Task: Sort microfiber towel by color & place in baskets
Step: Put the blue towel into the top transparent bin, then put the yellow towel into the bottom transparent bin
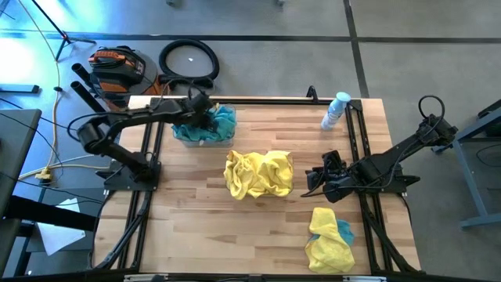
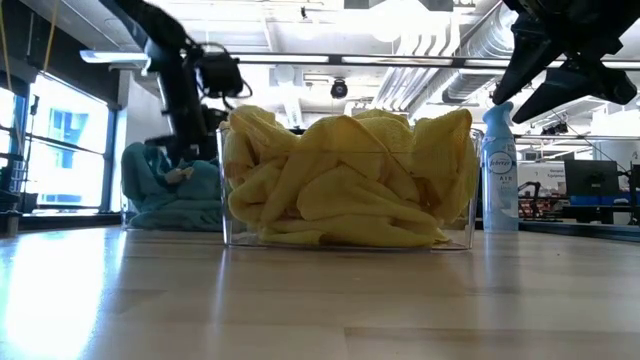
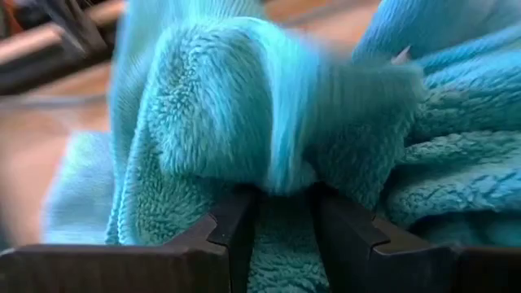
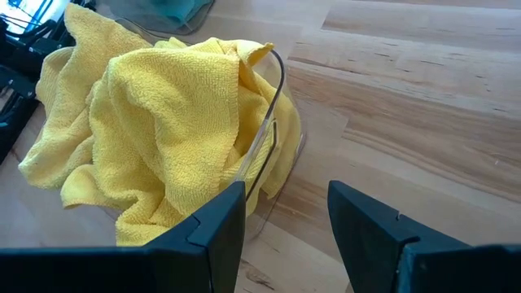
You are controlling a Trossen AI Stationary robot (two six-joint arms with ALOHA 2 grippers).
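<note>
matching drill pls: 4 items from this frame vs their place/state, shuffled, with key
Items:
1. left gripper
2. right gripper
3. spray bottle
4. unsorted pile

Places/states:
A. loose on the table, yellow with one teal towel, near edge
B. open and empty, beside the basket of yellow towels
C. standing at the far edge of the table
D. in the teal towels, cloth between its fingers

Pairs: 1-D, 2-B, 3-C, 4-A
</note>
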